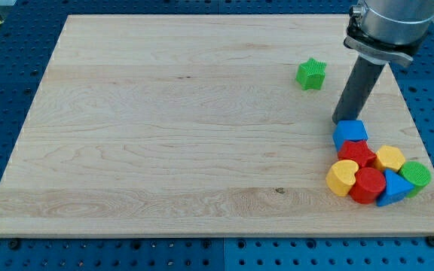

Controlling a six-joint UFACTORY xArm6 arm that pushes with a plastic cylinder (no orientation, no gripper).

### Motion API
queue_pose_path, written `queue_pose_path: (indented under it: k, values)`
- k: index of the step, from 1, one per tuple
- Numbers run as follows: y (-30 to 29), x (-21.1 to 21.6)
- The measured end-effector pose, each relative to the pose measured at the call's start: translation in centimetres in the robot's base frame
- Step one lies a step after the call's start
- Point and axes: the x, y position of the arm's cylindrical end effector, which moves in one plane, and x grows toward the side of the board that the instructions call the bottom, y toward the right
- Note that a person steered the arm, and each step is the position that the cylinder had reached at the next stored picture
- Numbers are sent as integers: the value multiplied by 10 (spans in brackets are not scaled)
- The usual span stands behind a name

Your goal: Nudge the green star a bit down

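Note:
The green star (311, 74) lies on the wooden board (164, 128) in the upper right part of the view, alone. My tip (340, 120) rests on the board below and to the right of the star, about a block's width away from it. The tip stands just above the blue block (350, 133), touching or nearly touching its upper edge. The dark rod rises from the tip toward the view's top right.
A tight cluster sits at the board's lower right: the blue block, a red block (356, 153), a yellow block (389, 158), a yellow heart (343, 178), a red cylinder (368, 185), a blue triangle (393, 188) and a green block (416, 175). The board's right edge is close by.

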Motion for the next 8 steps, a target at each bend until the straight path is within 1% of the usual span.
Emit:
queue_pose_path:
  k: [1, 2, 3, 4, 5, 6, 7, 8]
  values:
    - [1, 8]
    - [-5, 3]
    - [-30, -13]
    - [-72, -39]
    - [-113, -85]
    - [-101, -124]
    - [-56, -124]
    - [-30, -117]
